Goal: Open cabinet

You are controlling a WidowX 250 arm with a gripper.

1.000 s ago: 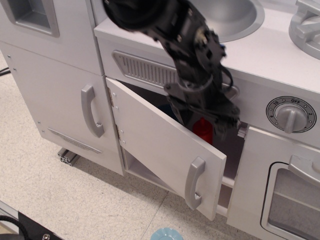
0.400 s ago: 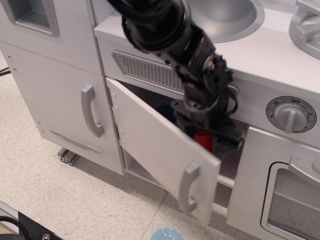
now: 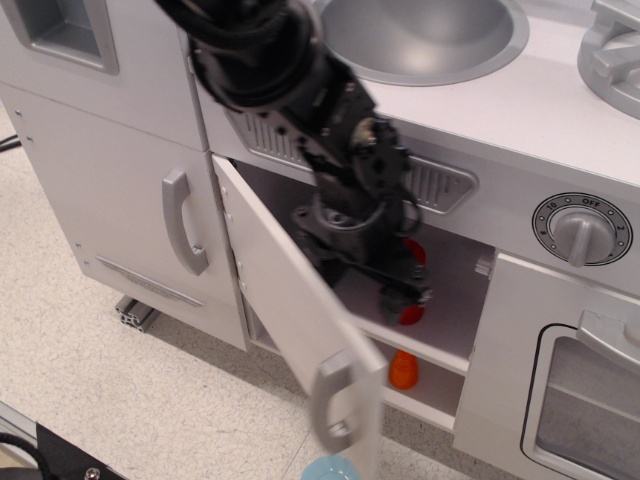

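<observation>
A speckled beige floor [image 3: 90, 380] ran under the grey toy kitchen, with a sink [image 3: 425, 35] set in its top and a dial [image 3: 580, 230] at the right. The cabinet [image 3: 450, 300] sat below the sink, between the tall door [image 3: 110, 200] with the curved handle on the left and the oven door [image 3: 580, 390] on the right. Its door [image 3: 290, 310] stood swung well out on the left-side hinges, the free edge with the handle [image 3: 332, 405] toward the camera, blurred as if in motion. The arm reached down from the upper left with the gripper [image 3: 400, 295] behind the door, inside the opening, apparently pushing on the door's inner face, not holding the handle; that placement suits swinging a panel hinged on the left. Whether the fingers were spread or closed could not be told, since they were dark and partly blurred. The white shelf [image 3: 440, 345] showed inside, with a red thing [image 3: 412, 312] just by the gripper and an orange thing [image 3: 402, 370] below the shelf. A pale blue dish [image 3: 330, 468] lay on the floor beneath the door's corner. By my judgement the opening was mostly done
</observation>
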